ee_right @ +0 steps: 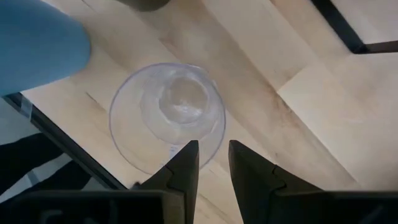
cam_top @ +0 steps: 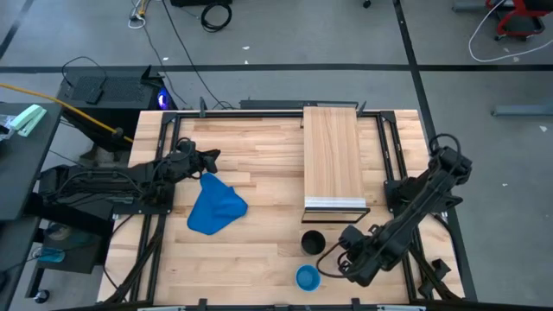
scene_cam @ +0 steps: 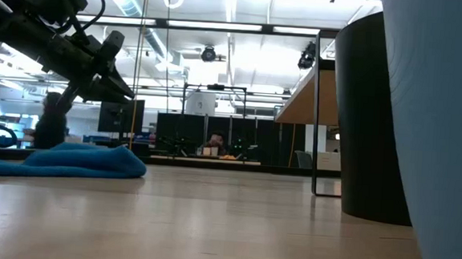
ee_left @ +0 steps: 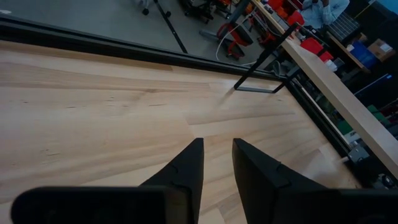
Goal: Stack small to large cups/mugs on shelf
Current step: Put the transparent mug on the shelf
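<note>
The small clear cup [ee_right: 166,112] stands upright on the tabletop near the front edge. My right gripper [ee_right: 213,155] hovers over it, pointing down and open, one fingertip over the cup's mouth and the other just outside its rim. In the high view this gripper [cam_top: 356,256] lies to the right of the black cup [cam_top: 313,242] and the light-blue cup [cam_top: 308,278], both upright on the table. The shelf [cam_top: 333,160] spans the table's far middle, silver edge toward the front. My left gripper [cam_top: 214,156] waits open at the far left, with nothing between its fingers [ee_left: 186,168].
A crumpled blue cloth [cam_top: 216,207] lies left of centre, below my left gripper. The table's near edge runs close beside the clear cup [ee_right: 56,134]. In the low view the light-blue cup [scene_cam: 436,134] and the black cup [scene_cam: 372,114] fill the right foreground.
</note>
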### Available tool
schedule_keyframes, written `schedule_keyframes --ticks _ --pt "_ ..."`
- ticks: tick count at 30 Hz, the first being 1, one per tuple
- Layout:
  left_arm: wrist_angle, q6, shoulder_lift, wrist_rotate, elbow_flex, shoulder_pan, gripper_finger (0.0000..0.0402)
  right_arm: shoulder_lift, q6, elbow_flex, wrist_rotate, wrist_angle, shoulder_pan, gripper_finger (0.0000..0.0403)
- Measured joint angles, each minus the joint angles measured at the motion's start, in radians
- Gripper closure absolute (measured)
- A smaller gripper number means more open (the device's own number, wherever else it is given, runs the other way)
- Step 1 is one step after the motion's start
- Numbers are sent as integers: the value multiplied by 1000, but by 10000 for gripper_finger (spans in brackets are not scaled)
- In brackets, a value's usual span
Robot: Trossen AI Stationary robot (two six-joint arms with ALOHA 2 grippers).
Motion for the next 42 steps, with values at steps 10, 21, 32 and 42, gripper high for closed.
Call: schedule_keyframes --ticks 10,21,32,42 --pt "0 0 0 0 0 0 307 38 -2 0 -17 0 -15 307" --pt "0 0 0 0 0 0 314 39 31 -69 -34 64 -19 307" --pt "0 0 0 0 0 0 310 39 33 -73 -33 72 -18 311" --pt "0 0 0 0 0 0 316 39 34 -73 -30 81 -18 393"
